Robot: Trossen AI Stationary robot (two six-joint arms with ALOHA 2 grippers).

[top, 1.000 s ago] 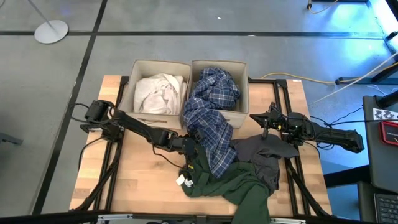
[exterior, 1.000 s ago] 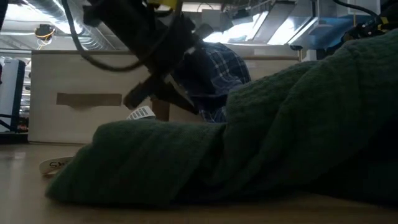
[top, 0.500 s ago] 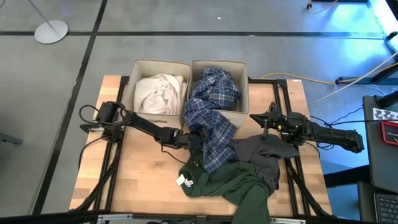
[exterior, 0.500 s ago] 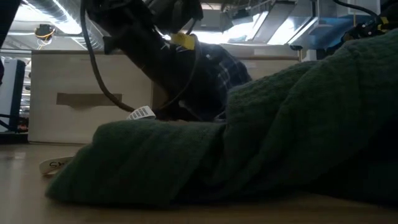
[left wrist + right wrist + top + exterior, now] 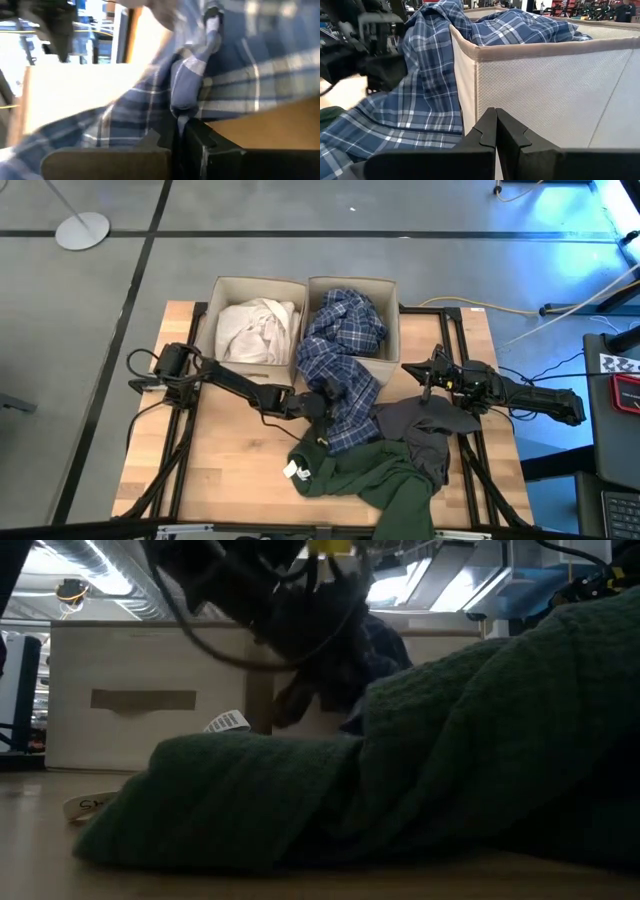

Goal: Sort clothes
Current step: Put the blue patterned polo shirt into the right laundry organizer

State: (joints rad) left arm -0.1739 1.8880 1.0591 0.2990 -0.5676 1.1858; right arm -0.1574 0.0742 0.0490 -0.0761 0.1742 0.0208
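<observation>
Blue-and-white plaid soft fabric shirt (image 5: 342, 365) mid-frame looks floppy and light; left tool (image 5: 322, 402) pinches its hanging edge, right tool (image 5: 420, 372) pressed together.

Plaid garment (image 5: 345, 370): blue-and-white check. White garment (image 5: 255, 328): off-white, plain. Green garment (image 5: 375, 480): dark green, white label (image 5: 291, 471) at its edge. Grey garment (image 5: 425, 430): dark grey, plain. Both fabric boxes (image 5: 228, 288): beige. Tabletop (image 5: 235, 470): light wood grain. Arms: black. Floor (image 5: 300, 205): grey with dark lines.
</observation>
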